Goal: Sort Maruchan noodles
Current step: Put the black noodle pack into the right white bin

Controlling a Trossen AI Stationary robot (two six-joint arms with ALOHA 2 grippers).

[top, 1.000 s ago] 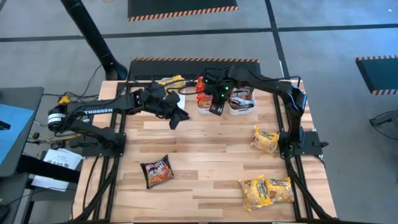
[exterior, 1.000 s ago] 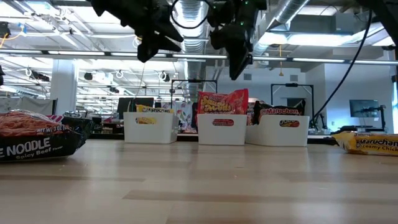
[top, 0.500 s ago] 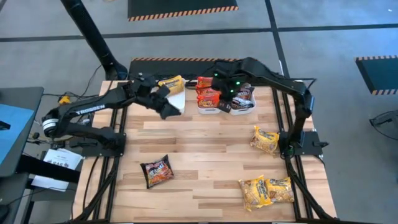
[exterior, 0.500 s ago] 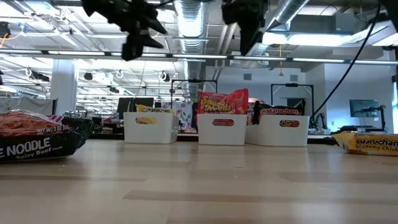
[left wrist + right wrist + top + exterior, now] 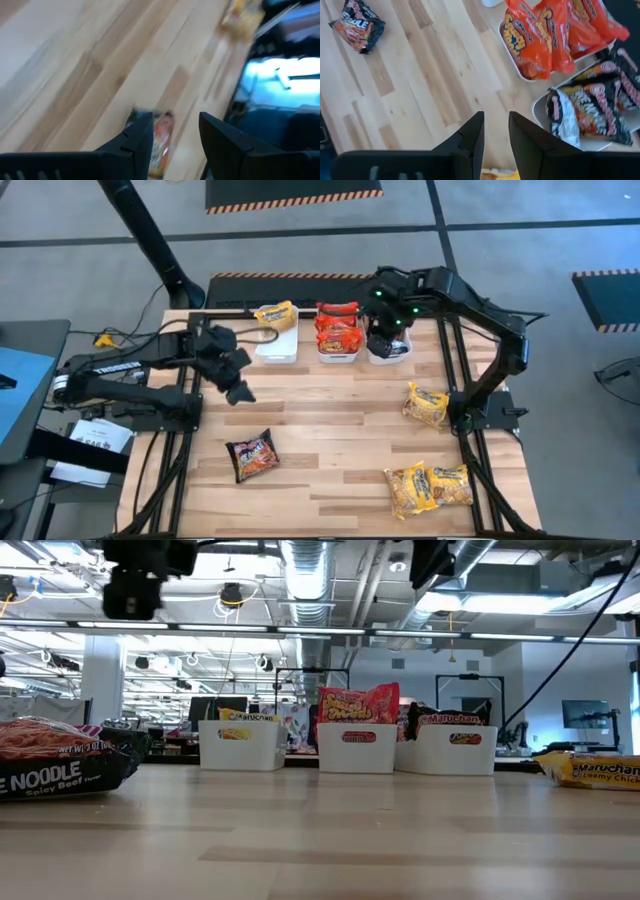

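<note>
L gripper (image 5: 240, 392) spread, empty, dark noodle pkt (image 5: 252, 455) below-front on table, apart

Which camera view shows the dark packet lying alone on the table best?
The right wrist view shows the dark packet clearest. The high view shows it small; the low view edge-on; the left wrist view blurred.

Three white bins (image 5: 277, 348) line the table's far edge: the left one holds a single yellow packet (image 5: 275, 313), the middle one red packets (image 5: 337, 330), at least two, the right one dark packets (image 5: 590, 112), count unclear. Loose on the wooden table (image 5: 330, 430) are four more: three yellow packets (image 5: 426, 404) toward the right edge and one dark packet (image 5: 252, 454) near the front left.
</note>
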